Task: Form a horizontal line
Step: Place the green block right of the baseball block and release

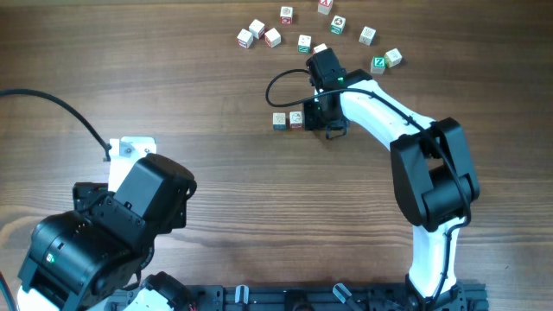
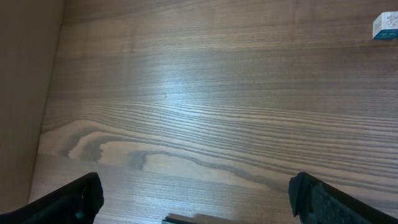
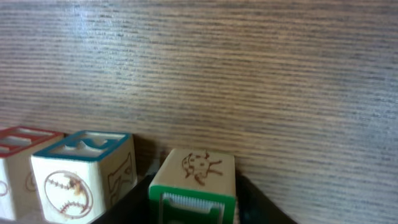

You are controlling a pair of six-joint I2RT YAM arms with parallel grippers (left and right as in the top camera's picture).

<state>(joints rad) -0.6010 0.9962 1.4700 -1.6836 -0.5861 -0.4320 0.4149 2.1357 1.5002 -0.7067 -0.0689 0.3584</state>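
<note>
In the right wrist view a green-faced cube point(image 3: 193, 186) with a ladybird drawing sits between my right gripper's black fingers point(image 3: 194, 208), which are opening to let it go. Right beside it stands a blue-printed cube point(image 3: 81, 177) with a baseball picture, and a red-printed cube point(image 3: 17, 171) stands beyond that at the frame's edge. The three make a short row on the wood. In the overhead view the right gripper point(image 1: 326, 121) is down at the right end of this row point(image 1: 296, 120). My left gripper point(image 2: 199, 205) is open and empty over bare wood.
Several loose letter cubes lie scattered at the back of the table point(image 1: 304, 42), some close behind the right wrist point(image 1: 378, 62). One loose cube shows at the top right of the left wrist view point(image 2: 387, 26). The left arm point(image 1: 112, 225) rests at the front left.
</note>
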